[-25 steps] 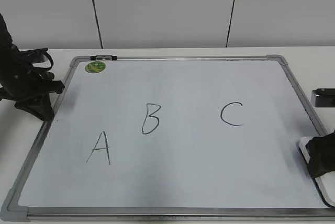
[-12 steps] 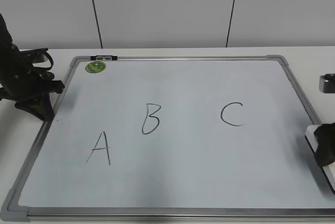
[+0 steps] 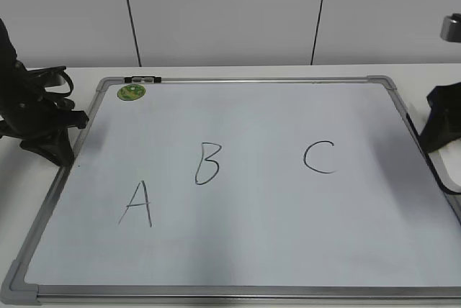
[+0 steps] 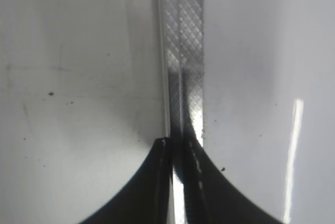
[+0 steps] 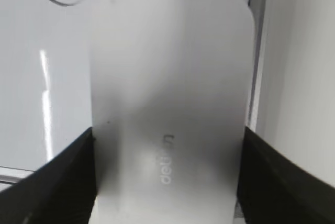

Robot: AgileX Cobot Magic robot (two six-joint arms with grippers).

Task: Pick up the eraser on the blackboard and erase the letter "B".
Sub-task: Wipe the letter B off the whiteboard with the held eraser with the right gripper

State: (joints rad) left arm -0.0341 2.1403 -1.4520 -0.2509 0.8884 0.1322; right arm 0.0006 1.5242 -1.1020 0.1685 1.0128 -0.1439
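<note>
The white bench (image 3: 432,78) carries the blackboard (image 3: 245,250), whose grey frame runs close to the bench's near edge and spans most of its width; behind it stands a pale panelled wall (image 3: 223,13). On the board, the letter "B" (image 3: 207,163) sits left of centre, an "A" (image 3: 137,204) nearer the near-left corner, a "C" (image 3: 319,157) to the right, and a green sticker (image 3: 131,92) at the far-left corner. The right end effector (image 5: 167,182) grips the eraser (image 5: 170,103) between its fingers, over the board's right frame. The left end effector (image 4: 178,153) rests at the left frame with its fingers nearly together.
</note>
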